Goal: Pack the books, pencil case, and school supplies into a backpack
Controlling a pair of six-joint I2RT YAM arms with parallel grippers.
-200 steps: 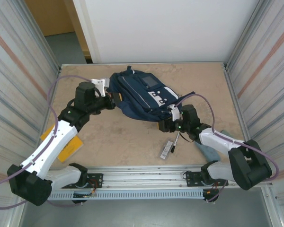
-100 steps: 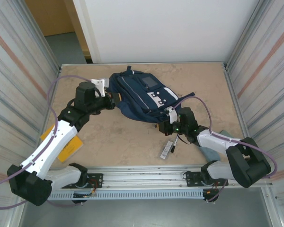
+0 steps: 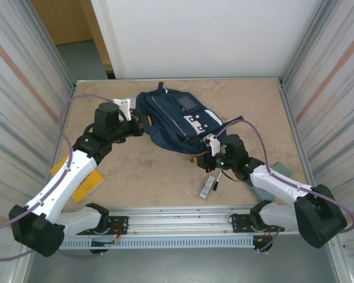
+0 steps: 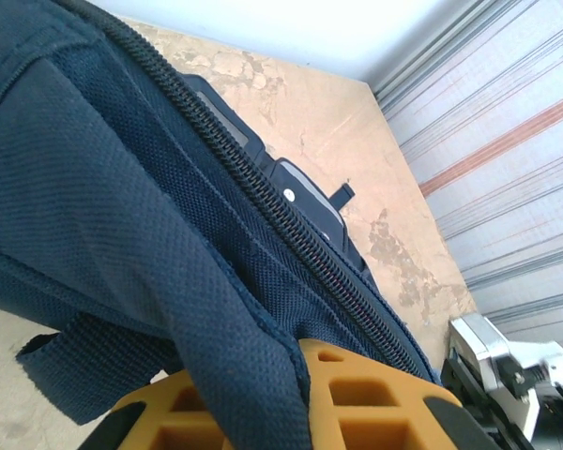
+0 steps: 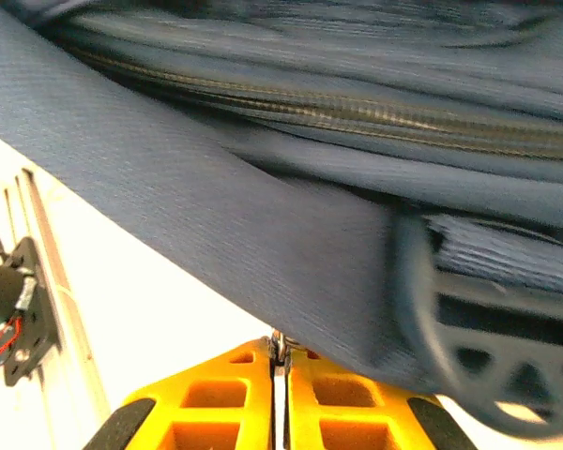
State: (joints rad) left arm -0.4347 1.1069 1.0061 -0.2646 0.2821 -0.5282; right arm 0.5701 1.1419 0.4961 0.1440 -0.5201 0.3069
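Left jaws: clamped on backpack (image 3: 176, 119) edge, 9 o'clock | right jaws: pinched on zipper pull, 5 o'clock | risk: opposed pulling slips fabric loose

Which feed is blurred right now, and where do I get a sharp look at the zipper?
Right wrist: the backpack fabric is smeared and soft, and the table is washed out white at lower left. Left wrist: the zipper teeth and weave are crisp, with no glare. Top external: evenly lit and sharp, with soft shadows only.
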